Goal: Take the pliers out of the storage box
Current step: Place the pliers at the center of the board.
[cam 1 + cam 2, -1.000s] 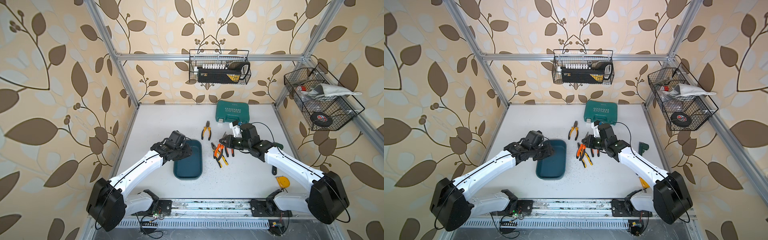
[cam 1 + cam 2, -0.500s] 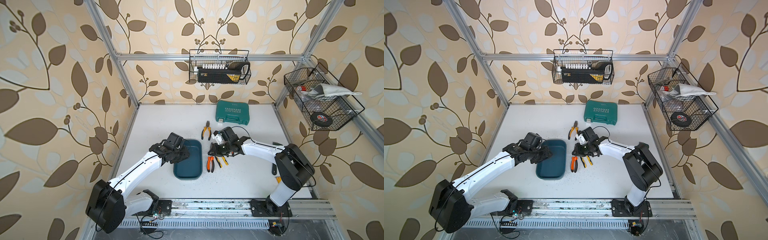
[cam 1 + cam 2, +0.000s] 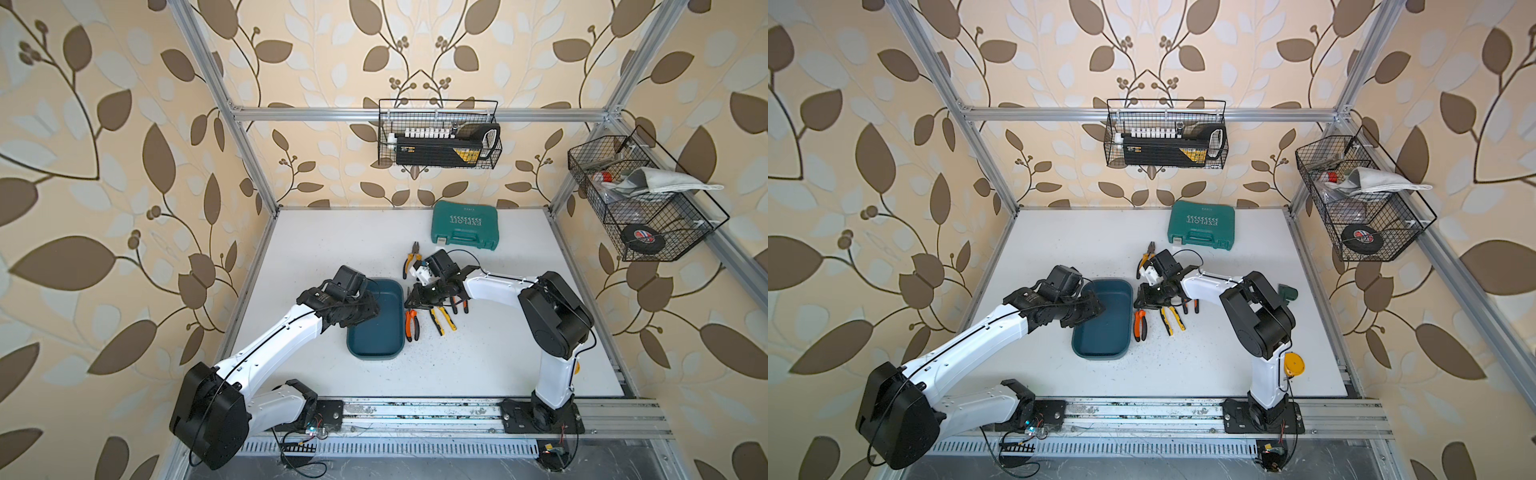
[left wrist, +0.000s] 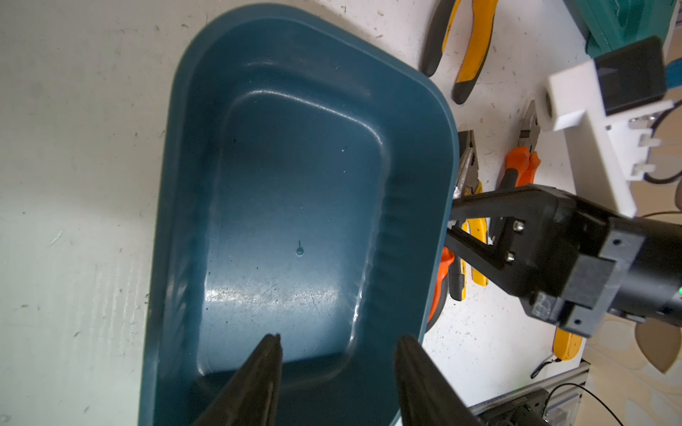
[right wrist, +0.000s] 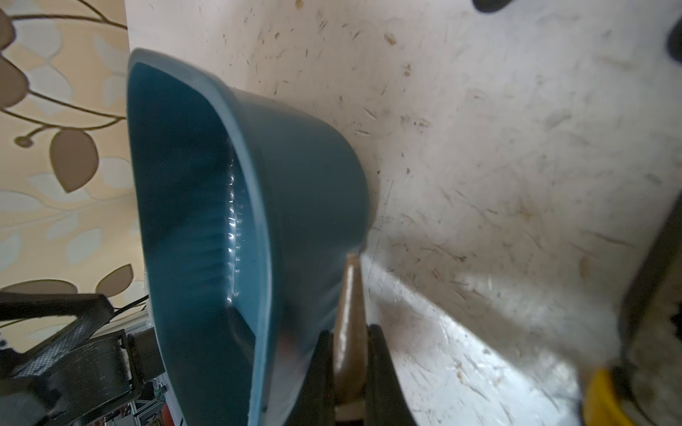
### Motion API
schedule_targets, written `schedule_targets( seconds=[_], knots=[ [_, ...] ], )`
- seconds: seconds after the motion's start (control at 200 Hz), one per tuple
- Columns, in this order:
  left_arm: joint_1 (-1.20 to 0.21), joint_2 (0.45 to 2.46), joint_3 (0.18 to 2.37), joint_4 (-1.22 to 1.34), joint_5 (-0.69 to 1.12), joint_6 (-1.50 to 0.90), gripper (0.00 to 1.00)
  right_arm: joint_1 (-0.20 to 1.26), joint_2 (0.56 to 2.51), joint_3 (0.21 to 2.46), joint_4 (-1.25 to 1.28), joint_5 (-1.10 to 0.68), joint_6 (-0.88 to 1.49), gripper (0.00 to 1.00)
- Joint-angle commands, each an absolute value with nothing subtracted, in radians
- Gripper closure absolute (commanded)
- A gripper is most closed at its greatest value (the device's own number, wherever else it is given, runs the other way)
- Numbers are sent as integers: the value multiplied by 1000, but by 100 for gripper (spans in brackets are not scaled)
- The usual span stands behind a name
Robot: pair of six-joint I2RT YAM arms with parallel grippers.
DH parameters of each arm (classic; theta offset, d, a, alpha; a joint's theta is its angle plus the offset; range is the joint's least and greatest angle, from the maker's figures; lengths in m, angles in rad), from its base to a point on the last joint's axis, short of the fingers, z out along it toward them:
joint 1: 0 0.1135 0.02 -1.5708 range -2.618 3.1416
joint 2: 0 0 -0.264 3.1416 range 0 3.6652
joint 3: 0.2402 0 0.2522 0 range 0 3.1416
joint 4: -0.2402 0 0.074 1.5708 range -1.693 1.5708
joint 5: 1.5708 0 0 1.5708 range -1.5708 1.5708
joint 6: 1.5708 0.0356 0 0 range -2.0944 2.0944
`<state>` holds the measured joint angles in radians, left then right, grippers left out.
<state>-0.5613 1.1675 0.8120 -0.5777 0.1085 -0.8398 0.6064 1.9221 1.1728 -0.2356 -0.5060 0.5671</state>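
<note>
in both top views the storage box (image 3: 378, 332) sits empty on the bench (image 3: 332, 241), all four pliers (image 3: 411, 313) lying beside it, the right gripper (image 3: 415, 297) low over the nearest one and the left gripper (image 3: 368, 309) over the box, so the job looks all but done. in the left wrist view the left gripper is half open above the box floor, holding nothing. in the right wrist view the right gripper is shut, a thin brownish tip (image 5: 350, 295) i cannot name showing between its fingers by the box's wall; next, both arms should pull clear.
</note>
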Motion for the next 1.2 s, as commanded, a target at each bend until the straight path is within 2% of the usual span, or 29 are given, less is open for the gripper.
schedule_targets(
  seconds=[0.0, 0.125, 0.38, 0.76, 0.905, 0.975, 1.095, 1.135, 1.17, 1.195],
  knots=[
    [-548, 1150, 806, -591, 111, -838, 46, 611, 1958, 1195, -261, -466, 530, 100],
    [-548, 1154, 807, -591, 111, -841, 47, 611, 1975, 1212, -298, -429, 518, 93],
    [-549, 1142, 812, -600, 105, -838, 47, 612, 1990, 1212, -304, -420, 518, 68],
    [-548, 1133, 817, -614, 95, -833, 47, 612, 1938, 1196, -318, -376, 529, 66],
    [-548, 1110, 825, -625, 83, -821, 45, 612, 1876, 1203, -361, -319, 525, 61],
    [-549, 1092, 832, -628, 74, -812, 41, 611, 1835, 1209, -387, -299, 516, 56],
    [-548, 1071, 863, -681, -18, -817, 24, 612, 1733, 1221, -436, -230, 489, 51],
    [-548, 1060, 864, -694, -70, -845, 18, 612, 1690, 1220, -456, -176, 482, 47],
    [-548, 1043, 857, -690, -102, -866, 3, 613, 1652, 1221, -471, -123, 471, 44],
    [-548, 1028, 851, -684, -122, -879, 1, 614, 1621, 1218, -479, -84, 463, 43]
  ],
)
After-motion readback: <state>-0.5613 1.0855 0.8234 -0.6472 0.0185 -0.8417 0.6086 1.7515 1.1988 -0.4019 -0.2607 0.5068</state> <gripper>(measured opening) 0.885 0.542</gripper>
